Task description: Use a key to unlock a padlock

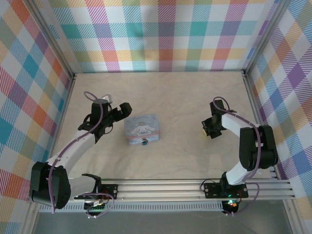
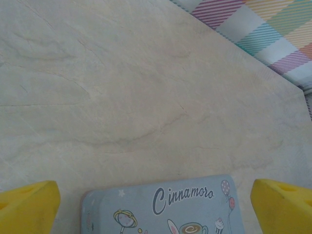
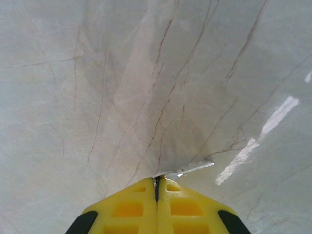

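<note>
From above, we see the padlock (image 1: pixel 145 142) as a tiny dark-blue speck at the near edge of a pale blue tin (image 1: pixel 141 127) in the middle of the counter (image 1: pixel 170 97), touching the tin's front wall; its shackle is too small to make out. The tin's lid carries a white cartoon figure. The left end effector (image 1: pixel 126 109) hangs just left of the tin, and the right end effector (image 1: pixel 205 131) is low over the counter, well apart to the right. In the left wrist view, its yellow fingers (image 2: pixel 27 207) stand wide apart, gripping nothing, with the tin's lid between them; we read "Cinnamoro" on it in dark script. In the right wrist view, the yellow fingers are pressed together, and a slim pale sliver, the key (image 3: pixel 194 168), juts from their tips just above the counter.
</note>
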Robot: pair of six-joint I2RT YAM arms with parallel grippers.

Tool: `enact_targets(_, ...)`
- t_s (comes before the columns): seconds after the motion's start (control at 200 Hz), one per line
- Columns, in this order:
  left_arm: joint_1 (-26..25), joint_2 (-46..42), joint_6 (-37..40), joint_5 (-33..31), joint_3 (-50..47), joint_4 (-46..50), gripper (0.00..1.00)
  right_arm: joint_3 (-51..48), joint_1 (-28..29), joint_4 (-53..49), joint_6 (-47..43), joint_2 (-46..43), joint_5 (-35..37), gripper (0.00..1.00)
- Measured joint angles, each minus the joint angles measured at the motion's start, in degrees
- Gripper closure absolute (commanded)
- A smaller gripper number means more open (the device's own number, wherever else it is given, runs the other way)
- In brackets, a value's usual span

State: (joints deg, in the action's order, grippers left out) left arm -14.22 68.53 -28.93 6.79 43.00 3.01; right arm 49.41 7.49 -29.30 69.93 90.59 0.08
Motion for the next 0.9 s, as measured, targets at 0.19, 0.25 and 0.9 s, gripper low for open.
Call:
enact_targets(0.19,-0.1,0.0,-0.4,2.6,0.1,0.0,0.0,-4.5,0.0,4.6,-10.3,-6.5,0.6,1.0)
enact_targets(0.25,-0.2,0.0,-1.1,4.0,0.3,0.0,0.0,-6.6,0.0,7.2,-14.6,-10.1,-0.4,1.0)
enact_targets(0.9,-3.7,7.0,-25.6,22.9,5.0,-6.5,0.04,1.4,8.4,19.3,-37.8,-18.3,-26.3,1.0)
